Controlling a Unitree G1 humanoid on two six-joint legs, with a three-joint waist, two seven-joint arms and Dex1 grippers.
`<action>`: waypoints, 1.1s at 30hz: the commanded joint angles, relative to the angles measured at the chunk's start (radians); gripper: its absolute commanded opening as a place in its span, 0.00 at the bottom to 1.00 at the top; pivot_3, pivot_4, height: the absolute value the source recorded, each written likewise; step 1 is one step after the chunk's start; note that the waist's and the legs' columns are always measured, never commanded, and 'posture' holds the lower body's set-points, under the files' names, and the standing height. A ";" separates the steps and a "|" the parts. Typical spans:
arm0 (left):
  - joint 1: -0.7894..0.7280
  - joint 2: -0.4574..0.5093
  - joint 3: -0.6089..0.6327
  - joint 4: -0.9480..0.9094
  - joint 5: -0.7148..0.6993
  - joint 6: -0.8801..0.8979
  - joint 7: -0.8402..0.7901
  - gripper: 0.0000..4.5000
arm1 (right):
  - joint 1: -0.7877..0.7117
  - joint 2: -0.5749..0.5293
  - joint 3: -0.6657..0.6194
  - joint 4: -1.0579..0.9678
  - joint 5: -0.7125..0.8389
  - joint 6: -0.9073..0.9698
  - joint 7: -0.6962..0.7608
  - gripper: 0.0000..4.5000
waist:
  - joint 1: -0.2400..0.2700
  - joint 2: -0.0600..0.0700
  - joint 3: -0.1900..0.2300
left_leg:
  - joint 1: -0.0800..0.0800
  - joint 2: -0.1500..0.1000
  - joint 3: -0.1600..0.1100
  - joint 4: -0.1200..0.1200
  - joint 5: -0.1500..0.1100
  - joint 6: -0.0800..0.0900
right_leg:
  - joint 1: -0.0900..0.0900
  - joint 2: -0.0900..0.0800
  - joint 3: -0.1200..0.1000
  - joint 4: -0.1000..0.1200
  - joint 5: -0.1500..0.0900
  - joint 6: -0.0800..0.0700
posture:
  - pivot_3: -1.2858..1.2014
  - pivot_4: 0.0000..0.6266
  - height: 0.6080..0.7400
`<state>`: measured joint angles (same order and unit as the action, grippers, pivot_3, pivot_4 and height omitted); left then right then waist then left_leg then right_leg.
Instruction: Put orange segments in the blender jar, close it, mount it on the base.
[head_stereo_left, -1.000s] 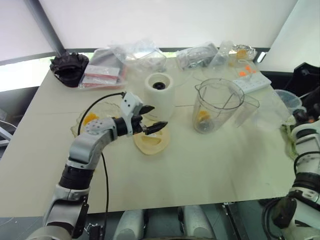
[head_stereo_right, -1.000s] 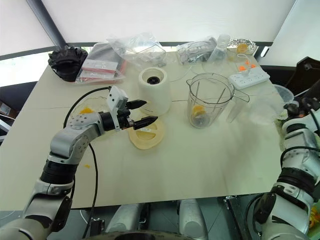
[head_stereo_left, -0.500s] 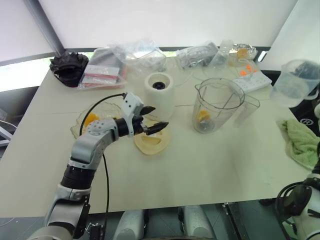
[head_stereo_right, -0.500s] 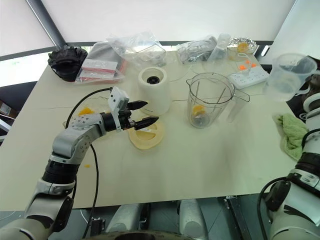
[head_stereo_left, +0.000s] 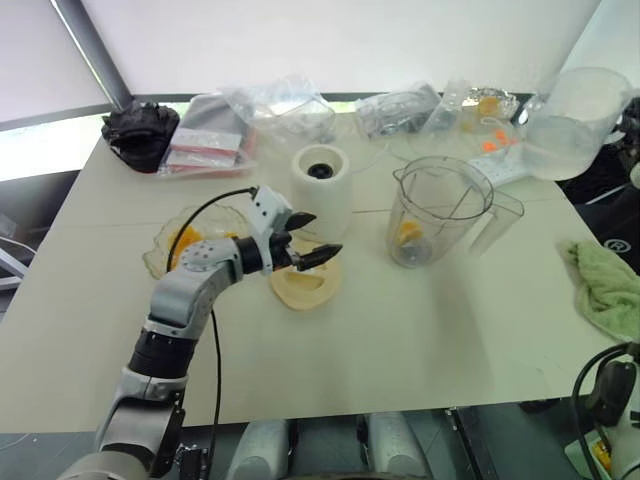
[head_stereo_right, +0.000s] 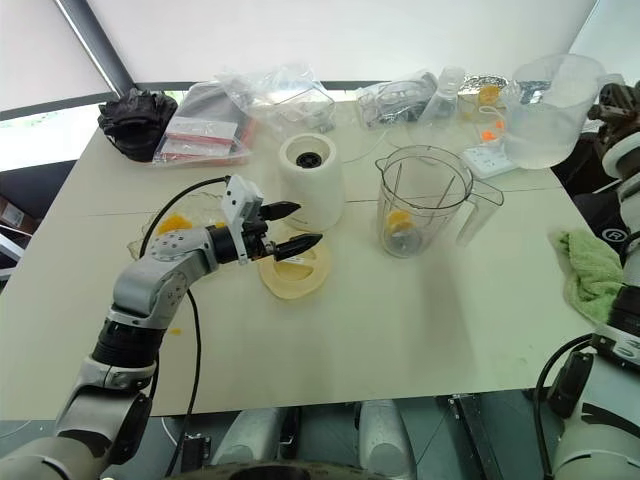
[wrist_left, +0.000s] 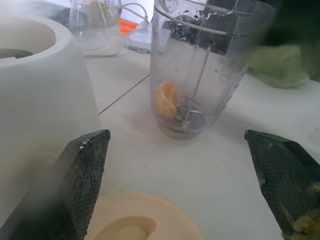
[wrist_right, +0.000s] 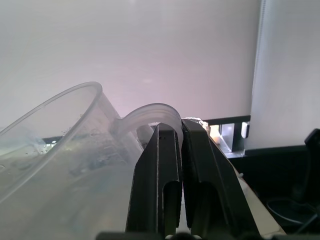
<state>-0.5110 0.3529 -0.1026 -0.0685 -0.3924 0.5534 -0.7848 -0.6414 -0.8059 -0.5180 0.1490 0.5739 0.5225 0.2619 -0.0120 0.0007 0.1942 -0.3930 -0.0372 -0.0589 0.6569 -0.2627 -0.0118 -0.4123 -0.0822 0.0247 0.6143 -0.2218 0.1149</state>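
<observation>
While one orange segment (head_stereo_left: 406, 233) lies in the blender jar (head_stereo_left: 440, 210), unlidded beside the base (head_stereo_left: 321, 190), our left gripper (head_stereo_left: 312, 238) gapes empty and our right gripper (wrist_right: 179, 150) clamps a plastic cup (head_stereo_left: 573, 122).

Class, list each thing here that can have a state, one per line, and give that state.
blender jar: upright on the table, lid off, one orange segment inside.
base: upright, socket empty.
lid: flat on the table.
left gripper: jaws open, holding nothing.
right gripper: shut on the plastic cup, held up.
</observation>
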 joint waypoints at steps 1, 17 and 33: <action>-0.022 -0.001 0.007 -0.012 0.000 -0.026 -0.003 1.00 | -0.002 -0.038 -0.015 -0.092 -0.023 -0.046 0.030 0.01 | 0.001 0.000 0.000 | 0.000 0.000 0.000 0.000 0.000 0.000 | 0.000 0.000 0.000 0.000 0.000 0.000 | 0.52 0.24 1.00; -0.028 -0.005 0.012 0.001 0.008 -0.033 0.008 1.00 | 0.072 -0.050 0.039 -0.156 -0.199 -0.187 0.136 0.01 | -0.001 0.000 0.000 | 0.000 -0.001 0.001 -0.006 0.000 0.000 | -0.003 0.000 0.000 0.000 0.001 0.001 | 0.52 0.24 1.00; -0.023 -0.022 0.027 0.001 -0.006 -0.058 0.009 1.00 | 0.105 -0.081 0.099 -0.170 -0.309 -0.306 0.233 0.01 | -0.001 0.000 0.000 | 0.000 -0.001 0.001 -0.006 0.000 0.000 | -0.004 0.000 0.000 0.000 0.001 0.001 | 0.52 0.24 1.00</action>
<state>-0.5181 0.3315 -0.1003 -0.0427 -0.3837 0.5166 -0.7765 -0.5205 -0.8521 -0.4001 0.0426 0.2741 0.2660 0.4853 -0.0127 0.0006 0.1942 -0.3929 -0.0382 -0.0575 0.6504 -0.2626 -0.0121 -0.4162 -0.0821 0.0247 0.6144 -0.2213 0.1158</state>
